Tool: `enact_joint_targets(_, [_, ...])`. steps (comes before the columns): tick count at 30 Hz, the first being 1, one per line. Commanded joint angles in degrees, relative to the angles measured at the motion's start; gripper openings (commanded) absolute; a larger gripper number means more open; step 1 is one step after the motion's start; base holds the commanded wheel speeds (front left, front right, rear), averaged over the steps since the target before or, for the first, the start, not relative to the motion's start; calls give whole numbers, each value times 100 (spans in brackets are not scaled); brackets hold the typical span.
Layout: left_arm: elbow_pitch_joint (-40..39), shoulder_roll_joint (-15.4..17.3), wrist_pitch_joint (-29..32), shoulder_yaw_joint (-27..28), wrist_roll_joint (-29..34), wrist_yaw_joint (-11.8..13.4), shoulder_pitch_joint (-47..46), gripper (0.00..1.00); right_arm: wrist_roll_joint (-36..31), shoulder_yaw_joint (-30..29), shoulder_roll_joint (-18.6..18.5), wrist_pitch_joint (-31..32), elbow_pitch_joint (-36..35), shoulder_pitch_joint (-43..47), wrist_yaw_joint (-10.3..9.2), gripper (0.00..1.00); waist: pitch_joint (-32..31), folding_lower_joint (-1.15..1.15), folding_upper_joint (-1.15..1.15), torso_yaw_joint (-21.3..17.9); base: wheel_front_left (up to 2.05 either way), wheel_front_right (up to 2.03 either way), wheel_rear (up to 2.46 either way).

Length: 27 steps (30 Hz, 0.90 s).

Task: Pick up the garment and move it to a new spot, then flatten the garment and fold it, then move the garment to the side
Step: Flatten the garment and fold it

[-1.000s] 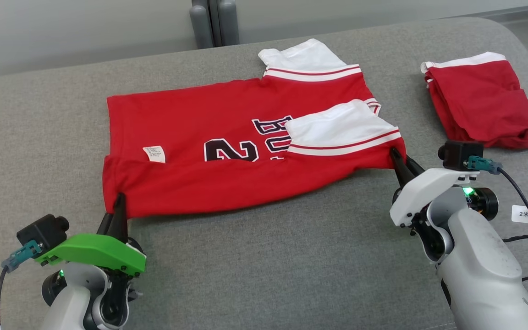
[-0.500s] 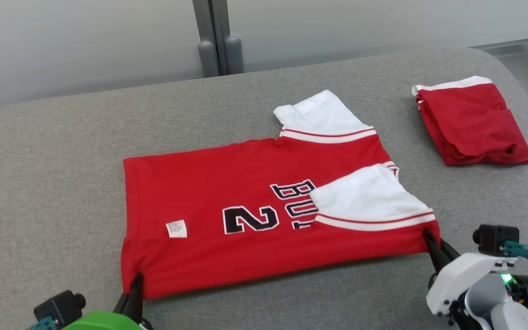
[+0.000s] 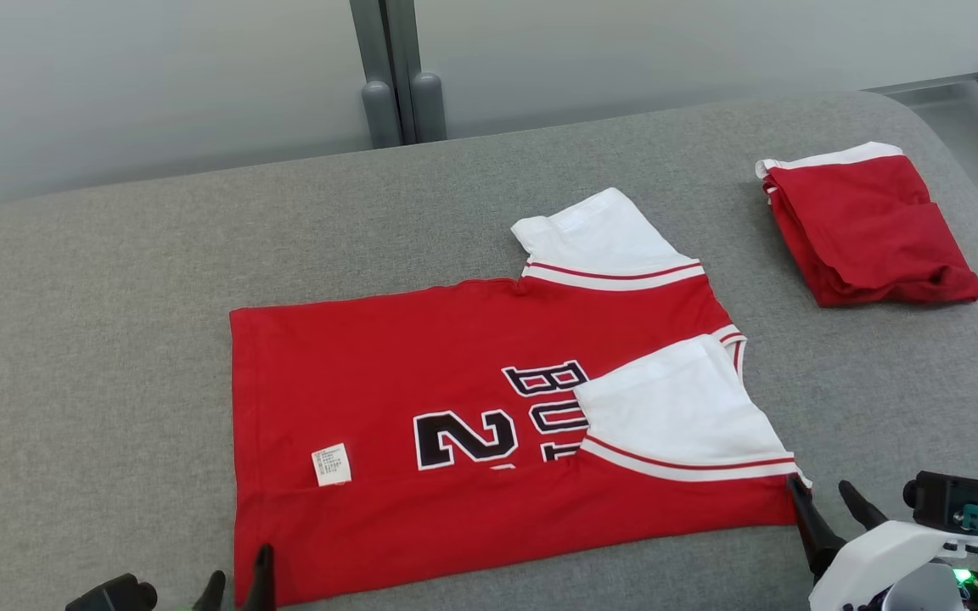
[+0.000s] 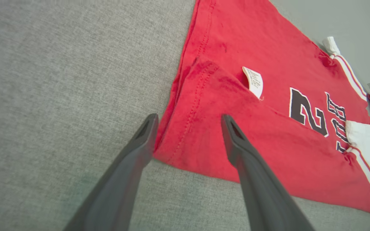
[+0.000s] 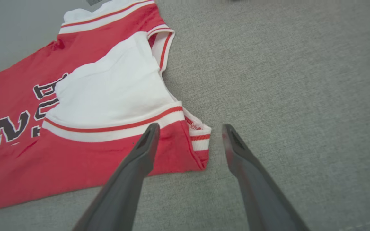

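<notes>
Our left pincer (image 4: 188,118) and right pincer (image 5: 190,127) gape empty at the near corners of the red, white-sleeved cloth jersey (image 3: 421,365). Its near strip lies folded in, narrowing it, we judge

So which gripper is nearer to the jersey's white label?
Left. The left gripper is at the hem corner beside the label; the right gripper is at the near sleeve.

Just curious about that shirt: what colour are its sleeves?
The sleeves are white, trimmed with a thin red stripe; the right wrist view shows it best.
</notes>
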Motion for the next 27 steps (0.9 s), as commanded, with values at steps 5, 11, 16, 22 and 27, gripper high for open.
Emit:
enact_joint_targets(5, [-28, 351, -85, 7, 332, -22, -278, 100, -199, -164, -20, -113, -203, -141, -8, 100, -25, 0, 0, -15, 0, 0, 0])
enact_joint_targets(11, [-31, 1015, 259, -153, 922, -179, -1182, 100, -418, -99, -19, -33, -500, -513, -8, 100, 35, 0, 0, -38, 0, 0, 0])
enact_joint_targets(16, [138, 1432, 852, -485, 1347, -508, -2251, 100, -613, 148, -20, 132, -675, -959, -8, 100, 297, 0, 0, -116, 0, 0, 0])
enact_joint_targets(22, [610, 1629, 1434, -826, 1666, -917, -3290, 100, -776, 482, -20, 285, -792, -1533, -8, 100, 833, 0, 0, -255, 0, 0, 0])
enact_joint_targets(27, [1088, 1672, 1719, -982, 1785, -1165, -3914, 100, -851, 674, -19, 319, -818, -1932, -8, 100, 1290, 0, 0, -335, 0, 0, 0])
